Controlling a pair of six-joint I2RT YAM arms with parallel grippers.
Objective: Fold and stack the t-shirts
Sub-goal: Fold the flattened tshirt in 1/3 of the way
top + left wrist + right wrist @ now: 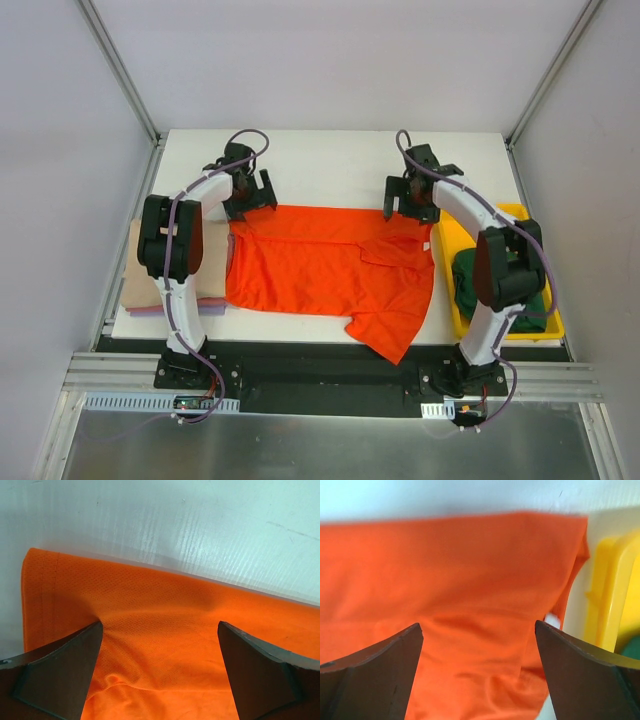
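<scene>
Left gripper (252, 203) and right gripper (408, 208) hover, jaws wide apart and empty, over the far edge of the orange-red t-shirt (320, 265). It lies flat, spreading nearward from them, long axis left to right, one far corner nearest each gripper.

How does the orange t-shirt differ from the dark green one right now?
The orange t-shirt lies spread out on the white table between the arms; the dark green t-shirt sits bunched in the yellow tray on the right. The orange one shows almost whole, while the green one is partly hidden behind the right arm. The orange one looks partly folded, the green one not yet.
</scene>
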